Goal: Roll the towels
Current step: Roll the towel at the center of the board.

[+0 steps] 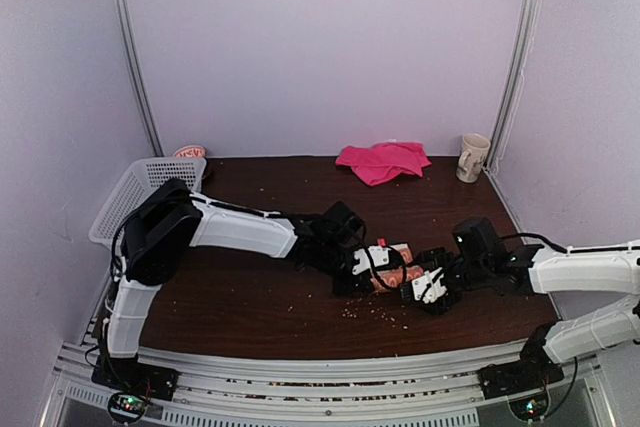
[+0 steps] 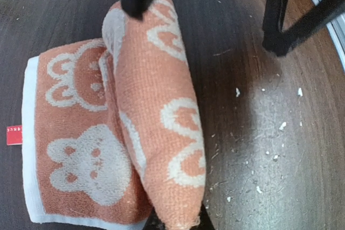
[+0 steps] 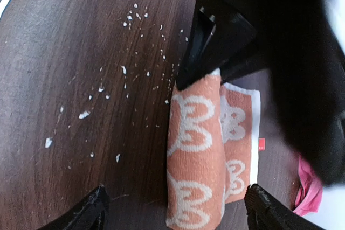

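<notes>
orange towel part-rolled, close to the table's near edge, right of middle. roll's long axis runs left to right along that edge. flat unrolled tail lies on its far side, so i judge the roll must turn toward the far edge. left gripper closed, seemingly pinching the roll's left end. right gripper spread wide, straddling the right end, gripping nothing. neither arm nearer. pink towel crumpled at the far edge, well apart, not rolled. left wrist view shows the tail's white border and red tag; top view shows the tag too, between the arms.
</notes>
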Robot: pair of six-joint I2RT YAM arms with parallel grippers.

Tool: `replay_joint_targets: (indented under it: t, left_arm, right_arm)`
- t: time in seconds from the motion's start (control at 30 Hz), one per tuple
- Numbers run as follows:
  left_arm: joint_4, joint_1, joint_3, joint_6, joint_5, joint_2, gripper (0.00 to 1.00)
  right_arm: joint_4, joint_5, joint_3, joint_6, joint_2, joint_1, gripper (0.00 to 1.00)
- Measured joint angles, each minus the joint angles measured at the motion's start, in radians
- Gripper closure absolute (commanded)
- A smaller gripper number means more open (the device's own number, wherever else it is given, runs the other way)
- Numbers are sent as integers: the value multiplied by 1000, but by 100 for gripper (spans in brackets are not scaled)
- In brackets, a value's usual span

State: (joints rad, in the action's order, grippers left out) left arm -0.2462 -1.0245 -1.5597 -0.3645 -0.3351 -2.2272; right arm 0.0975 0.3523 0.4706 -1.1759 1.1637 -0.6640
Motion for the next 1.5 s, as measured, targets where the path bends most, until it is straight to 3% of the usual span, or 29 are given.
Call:
replay_joint_targets:
  t: [0.3, 0.57, 0.77, 0.97, 1.13, 1.23, 1.33, 1.5]
  left_arm:
    - [-62, 38, -89, 33, -109, -56, 100]
    - [-92, 69, -133, 41, -201, -91, 100]
    - [-105, 78, -145, 43, -227, -99, 100]
    - [-129, 84, -167, 46, -245, -111, 100]
    - [-130, 89, -171, 50, -262, -116, 100]
    - [-130, 91, -171, 50, -267, -117, 83]
    - [-132, 92, -170, 55, -262, -117, 74]
    - [-91, 93, -101, 67, -243, -81, 36]
  right_arm:
    - [-301, -212, -50, 27, 165, -167, 31]
    - [-397, -365, -35, 63, 266, -183, 34]
    - [-431, -418, -36, 58, 270, -183, 47]
    - [-423, -436, -35, 55, 307, -183, 63]
    - [-410, -441, -20, 51, 315, -183, 89]
    - [-398, -443, -6, 61, 323, -183, 100]
    - [-362, -439, 15, 70, 328, -181, 100]
    - [-286, -399, 52, 85, 328, -160, 100]
